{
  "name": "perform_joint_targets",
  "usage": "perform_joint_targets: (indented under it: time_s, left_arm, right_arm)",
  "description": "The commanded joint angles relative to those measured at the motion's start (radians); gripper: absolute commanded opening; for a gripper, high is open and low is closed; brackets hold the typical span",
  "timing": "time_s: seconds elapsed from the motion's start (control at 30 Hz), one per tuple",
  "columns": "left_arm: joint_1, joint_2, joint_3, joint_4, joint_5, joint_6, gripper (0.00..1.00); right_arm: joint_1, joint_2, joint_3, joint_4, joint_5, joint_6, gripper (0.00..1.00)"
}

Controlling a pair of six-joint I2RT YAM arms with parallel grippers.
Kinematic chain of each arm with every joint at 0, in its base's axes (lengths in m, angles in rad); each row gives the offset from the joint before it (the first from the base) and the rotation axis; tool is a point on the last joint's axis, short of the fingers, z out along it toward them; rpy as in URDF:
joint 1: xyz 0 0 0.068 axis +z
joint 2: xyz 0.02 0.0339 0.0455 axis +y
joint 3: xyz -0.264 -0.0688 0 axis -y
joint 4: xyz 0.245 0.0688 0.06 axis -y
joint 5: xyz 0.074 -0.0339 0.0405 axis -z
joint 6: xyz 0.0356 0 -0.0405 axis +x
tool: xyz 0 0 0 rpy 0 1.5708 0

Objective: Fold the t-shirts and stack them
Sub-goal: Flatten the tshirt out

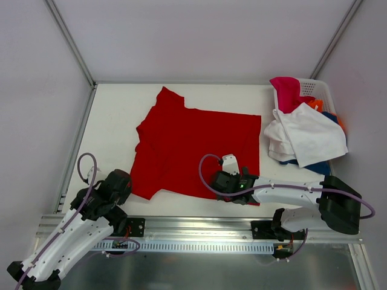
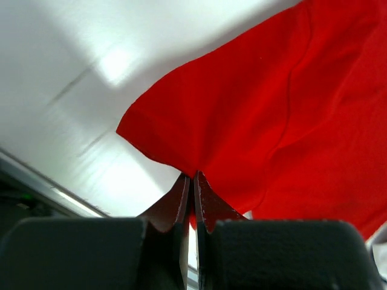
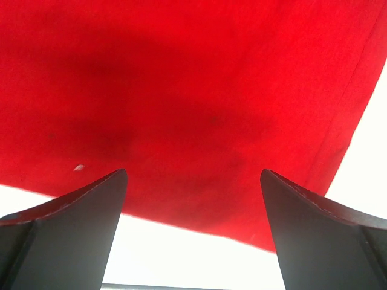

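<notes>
The bright red t-shirt (image 1: pixel 199 139) lies spread on the white table (image 1: pixel 118 109), one sleeve pointing to the back left. My left gripper (image 1: pixel 128 182) is shut on its near left corner; the left wrist view shows the jaws (image 2: pixel 193 176) pinched on a fold of red cloth (image 2: pixel 272 109). My right gripper (image 1: pixel 213 180) hovers open over the shirt's near hem; in the right wrist view its fingers (image 3: pixel 91 199) stand wide apart with red cloth (image 3: pixel 193 78) and bare table between them. A white tee (image 1: pixel 308 136), magenta tee (image 1: pixel 285 90), orange tee (image 1: pixel 314 104) and blue tee (image 1: pixel 317 166) are piled at the right.
A white perforated basket (image 1: pixel 320 87) stands at the back right, with the tees spilling over its near side onto the table. A metal rail (image 1: pixel 199 226) runs along the near edge. Grey walls close in the back and sides.
</notes>
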Motion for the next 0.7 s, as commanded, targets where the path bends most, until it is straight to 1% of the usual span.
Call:
perform_joint_targets:
  time_s: [0.0,0.17,0.3,0.4,0.43,0.57,0.63,0.67]
  left_arm:
    - [-0.009,-0.028,0.024,-0.205,-0.075,-0.168,0.0]
    - [-0.009,-0.044,0.032,-0.292,-0.1,-0.279,0.0]
    - [-0.01,-0.025,0.023,-0.373,-0.089,-0.418,0.0]
    - [-0.01,-0.005,0.041,-0.422,-0.099,-0.475,0.0]
    - [-0.009,0.0,0.049,-0.466,-0.103,-0.498,0.0]
    - [0.01,-0.006,0.09,-0.47,-0.112,-0.531,0.0]
    - [0.016,0.043,0.142,-0.47,-0.142,-0.537,0.0]
    - [0.02,0.098,0.176,-0.468,-0.168,-0.54,0.0]
  right_arm:
    - [0.007,-0.026,-0.004,0.04,-0.016,-0.027,0.97]
    - [0.007,-0.003,0.004,0.076,-0.05,-0.078,0.97]
    - [0.007,0.031,0.03,0.077,-0.062,-0.107,0.97]
    - [0.01,0.034,0.029,0.097,-0.074,-0.117,0.97]
    - [0.01,0.034,0.029,0.106,-0.08,-0.118,0.97]
    - [0.012,0.043,0.03,0.112,-0.091,-0.121,0.97]
    - [0.012,0.045,0.035,0.114,-0.093,-0.125,0.97]
    - [0.015,0.045,0.036,0.112,-0.094,-0.125,0.97]
